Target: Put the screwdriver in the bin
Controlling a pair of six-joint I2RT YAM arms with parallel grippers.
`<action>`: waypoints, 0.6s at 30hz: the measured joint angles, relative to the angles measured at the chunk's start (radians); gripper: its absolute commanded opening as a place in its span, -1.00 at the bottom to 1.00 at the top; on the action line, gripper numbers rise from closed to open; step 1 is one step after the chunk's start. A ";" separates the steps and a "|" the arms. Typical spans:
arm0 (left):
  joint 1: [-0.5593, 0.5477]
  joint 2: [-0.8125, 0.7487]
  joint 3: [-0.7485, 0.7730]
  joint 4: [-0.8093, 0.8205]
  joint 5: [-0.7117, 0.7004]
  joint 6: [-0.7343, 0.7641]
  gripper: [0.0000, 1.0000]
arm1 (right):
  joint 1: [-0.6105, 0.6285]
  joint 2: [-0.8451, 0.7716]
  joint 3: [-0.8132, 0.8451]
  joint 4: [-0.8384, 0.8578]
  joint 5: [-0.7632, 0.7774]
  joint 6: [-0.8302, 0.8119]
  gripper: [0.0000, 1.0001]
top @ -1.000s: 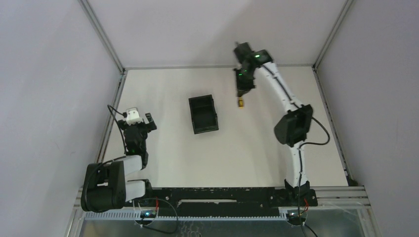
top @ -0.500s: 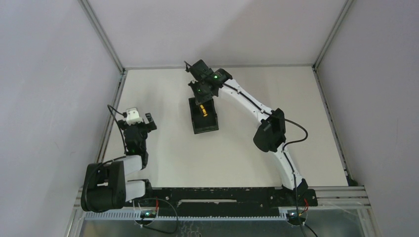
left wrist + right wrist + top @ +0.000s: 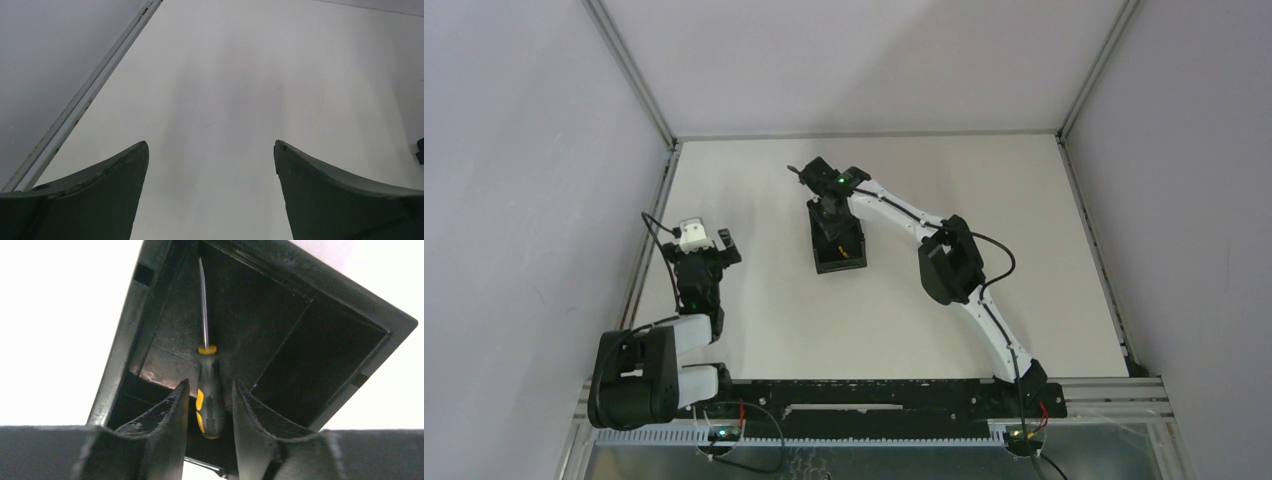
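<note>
The black bin (image 3: 839, 264) stands left of the table's middle. The screwdriver (image 3: 848, 252) lies inside it; in the right wrist view its black-and-yellow handle (image 3: 209, 405) rests on the bin floor and its thin shaft points toward the far inner wall (image 3: 350, 297). My right gripper (image 3: 829, 215) hangs over the bin's far end, its jaws a little apart on either side of the handle (image 3: 210, 383), with small gaps showing. My left gripper (image 3: 709, 240) is open and empty at the left, over bare table (image 3: 211, 145).
A metal frame rail (image 3: 85, 97) runs along the table's left edge close to my left gripper. White walls enclose the table on three sides. My right arm (image 3: 949, 262) stretches across the middle of the table.
My right gripper carried the screwdriver left from near the table's far edge to the bin, lowered into it and let go. The left arm has not moved.
</note>
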 measured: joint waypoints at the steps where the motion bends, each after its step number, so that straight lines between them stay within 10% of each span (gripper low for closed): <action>1: 0.000 0.000 0.000 0.000 0.000 0.000 1.00 | 0.003 0.000 0.000 0.004 0.004 -0.002 -0.07; 10: 0.000 0.000 0.000 0.000 0.000 0.000 1.00 | 0.019 -0.064 -0.018 0.021 0.020 0.047 -0.05; 13: 0.000 0.000 0.000 0.000 0.000 0.000 1.00 | 0.019 -0.165 -0.058 0.035 0.031 0.058 0.96; 18: 0.000 0.000 0.000 0.000 0.000 0.000 0.99 | 0.019 -0.418 -0.179 0.091 0.046 0.063 0.99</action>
